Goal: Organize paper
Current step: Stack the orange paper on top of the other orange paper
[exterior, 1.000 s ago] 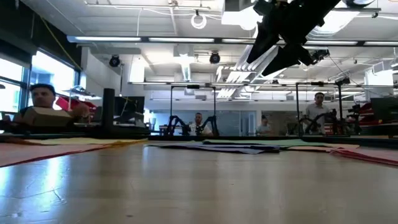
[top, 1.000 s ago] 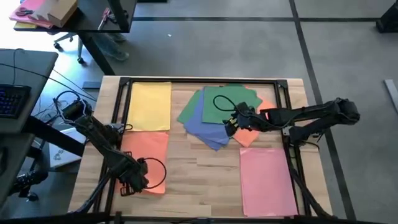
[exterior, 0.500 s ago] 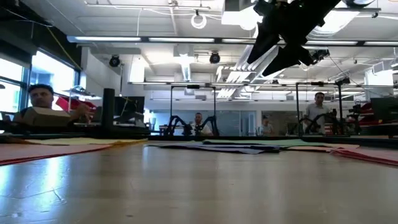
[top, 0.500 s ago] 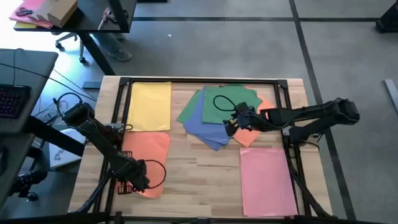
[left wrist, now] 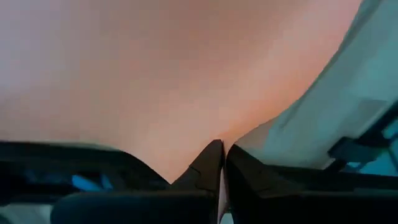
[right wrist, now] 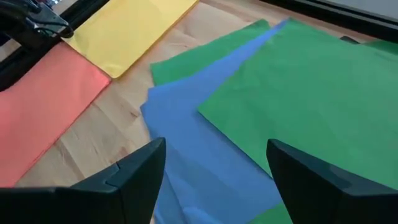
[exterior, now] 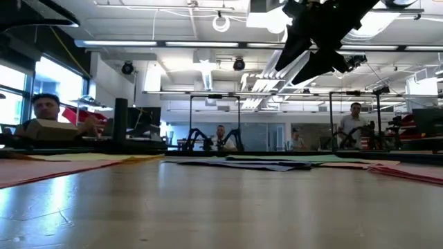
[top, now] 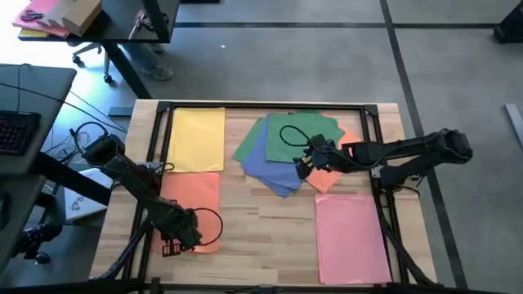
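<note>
- On the wooden tabletop (top: 270, 216), inside a thin black frame (top: 270, 104), lie flat sheets of coloured paper.
- No box or bin sits on the tabletop; the sheets lie straight on the wood.
- From above, one yellow paper sheet (top: 197, 139) lies at the far left, with one orange paper sheet (top: 193, 200) just in front of it.
- One pink paper sheet (top: 350, 234) lies at the near right.
- In the middle is a messy pile of green and blue paper sheets (top: 274, 155), with an orange corner (top: 325, 181) poking out under it. Two green and two blue layers show, but the full count is hard to tell.
- The left tool (top: 170, 246) is low at the near end of the orange sheet. Its wrist view shows the two fingers pressed together on the orange sheet's edge (left wrist: 186, 93).
- The right tool (top: 304, 163) hangs over the messy pile. Its wrist view shows its fingers (right wrist: 134, 174) spread wide, gripping nothing.
- The low view shows the room: a person (exterior: 45, 114) sits at far left and another person (exterior: 354, 121) stands at far right.
</note>
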